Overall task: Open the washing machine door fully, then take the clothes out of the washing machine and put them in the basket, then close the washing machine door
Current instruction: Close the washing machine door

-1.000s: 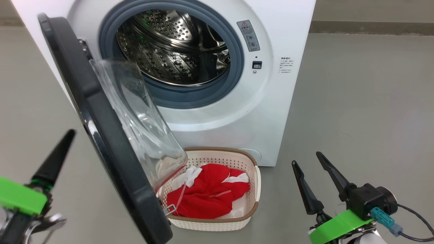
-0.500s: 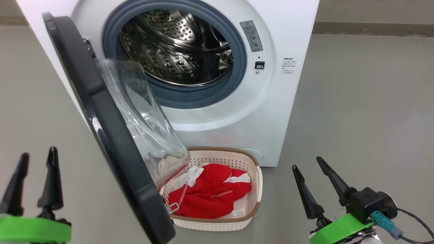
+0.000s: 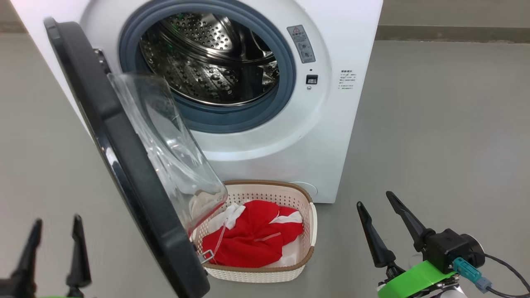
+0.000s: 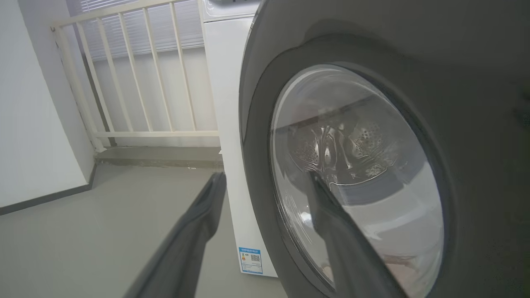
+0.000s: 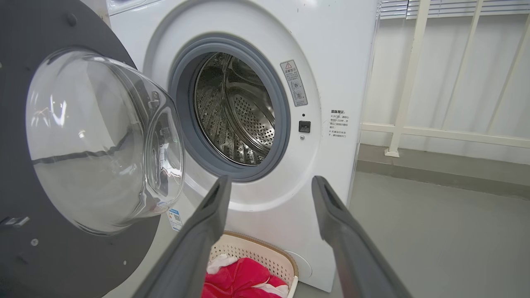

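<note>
Head view: clothes (image 3: 252, 244) in basket (image 3: 309, 215) at foot of washing machine (image 3: 348, 37); washing machine door (image 3: 124, 165) stands wide, masking basket's corner. Spread, empty, before machine: left claw (image 3: 57, 219), right claw (image 3: 374, 198).
Left wrist view: door's outer face close.
Right wrist view: drum (image 5: 236, 111) looks empty, floor partly hidden.
Likely next: push door shut.

A: The big boxy front-loading washing machine (image 3: 290, 136)?
B: White, with a grey rubber ring (image 3: 232, 120) and a shiny steel drum (image 3: 198, 78) dotted with holes.
A: Its large round door (image 3: 124, 165)?
B: Glossy black rim, clear glass bowl (image 3: 165, 136).
A: And the small perforated plastic basket (image 3: 256, 274)?
B: Cream, brown woven-look rim. The soft fabric clothes (image 3: 252, 240) are bright red with white panels.
</note>
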You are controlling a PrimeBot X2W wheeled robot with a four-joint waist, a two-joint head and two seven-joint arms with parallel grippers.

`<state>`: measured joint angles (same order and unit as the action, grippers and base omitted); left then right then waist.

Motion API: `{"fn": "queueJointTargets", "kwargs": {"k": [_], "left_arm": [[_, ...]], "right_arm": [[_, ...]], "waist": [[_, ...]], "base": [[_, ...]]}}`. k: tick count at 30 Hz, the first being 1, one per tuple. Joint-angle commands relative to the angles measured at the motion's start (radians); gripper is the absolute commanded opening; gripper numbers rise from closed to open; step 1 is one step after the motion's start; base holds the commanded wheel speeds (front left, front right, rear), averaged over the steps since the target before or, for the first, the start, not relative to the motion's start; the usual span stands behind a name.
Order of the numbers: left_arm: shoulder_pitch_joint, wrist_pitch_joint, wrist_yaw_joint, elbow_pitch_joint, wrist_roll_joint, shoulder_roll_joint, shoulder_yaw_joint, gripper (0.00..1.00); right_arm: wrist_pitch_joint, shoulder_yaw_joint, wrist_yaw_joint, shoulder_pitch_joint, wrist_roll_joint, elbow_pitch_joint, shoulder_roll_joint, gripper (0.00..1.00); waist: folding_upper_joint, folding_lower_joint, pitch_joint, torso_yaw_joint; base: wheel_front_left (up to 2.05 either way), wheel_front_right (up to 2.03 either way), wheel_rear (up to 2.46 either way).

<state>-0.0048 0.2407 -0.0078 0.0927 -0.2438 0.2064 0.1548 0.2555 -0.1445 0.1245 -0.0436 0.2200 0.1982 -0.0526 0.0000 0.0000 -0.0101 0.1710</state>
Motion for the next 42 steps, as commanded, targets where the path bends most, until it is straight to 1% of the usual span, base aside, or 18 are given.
{"fn": "queueJointTargets", "kwargs": {"k": [1, 5, 6, 7, 9, 11, 26, 37, 38, 40, 42], "left_arm": [[-0.006, 0.013, 0.011, -0.007, 0.013, 0.011, 0.023, 1.0], [0.017, 0.019, 0.014, 0.017, 0.037, -0.01, 0.007, 1.0], [0.027, 0.02, 0.017, 0.023, 0.042, -0.031, 0.008, 1.0], [0.027, 0.02, 0.017, 0.023, 0.042, -0.031, 0.008, 1.0], [0.046, 0.021, 0.025, 0.008, 0.051, -0.071, 0.011, 1.0], [0.054, 0.021, 0.021, 0.01, 0.05, -0.085, 0.019, 1.0], [0.053, 0.021, -0.004, 0.017, 0.083, -0.128, 0.051, 1.0], [0.051, 0.021, -0.012, 0.024, 0.113, -0.139, 0.055, 1.0], [0.05, 0.021, -0.011, 0.027, 0.107, -0.141, 0.057, 0.76], [0.043, 0.021, -0.024, 0.038, 0.062, -0.146, 0.059, 0.0], [0.03, 0.018, -0.042, 0.048, 0.002, -0.15, 0.057, 0.0]], "right_arm": [[0.006, -0.023, 0.006, -0.026, 0.007, -0.021, 0.001, 1.0], [0.006, -0.02, 0.006, -0.026, 0.007, -0.022, 0.002, 1.0], [0.006, -0.02, 0.006, -0.026, 0.006, -0.022, 0.002, 1.0], [0.006, -0.02, 0.006, -0.026, 0.006, -0.022, 0.002, 1.0], [0.006, -0.019, 0.006, -0.025, 0.006, -0.023, 0.002, 1.0], [0.006, -0.019, 0.006, -0.025, 0.007, -0.023, 0.002, 1.0], [0.006, -0.026, 0.006, -0.029, 0.007, -0.021, 0.002, 1.0], [0.006, -0.027, 0.006, -0.026, 0.012, -0.019, 0.002, 1.0], [0.006, -0.028, 0.006, -0.026, 0.013, -0.018, 0.002, 1.0], [0.006, -0.028, 0.006, -0.024, 0.013, -0.017, 0.002, 1.0], [0.006, -0.029, 0.006, -0.021, 0.013, -0.017, 0.002, 1.0]], "waist": [[0.0, 0.0, -0.001, -0.002], [0.0, 0.0, -0.002, -0.004], [0.0, 0.0, -0.003, -0.005], [0.0, 0.0, -0.003, -0.005], [0.0, 0.0, -0.003, -0.003], [0.0, 0.0, -0.003, -0.001], [0.0, 0.0, -0.001, -0.003], [0.0, 0.0, -0.003, -0.001], [0.0, 0.0, -0.004, 0.0], [0.0, 0.0, -0.007, 0.002], [0.0, 0.0, -0.01, 0.006]], "base": [[0.0, 0.0, 0.0], [0.0, 0.0, 0.0], [0.0, 0.0, 0.0], [0.0, 0.0, 0.0], [0.0, 0.0, 0.0], [0.0, 0.0, 0.0], [0.0, 0.0, 0.0], [0.0, 0.0, 0.0], [0.0, 0.0, 0.0], [0.0, 0.0, 0.0], [0.0, 0.0, 0.0]]}}
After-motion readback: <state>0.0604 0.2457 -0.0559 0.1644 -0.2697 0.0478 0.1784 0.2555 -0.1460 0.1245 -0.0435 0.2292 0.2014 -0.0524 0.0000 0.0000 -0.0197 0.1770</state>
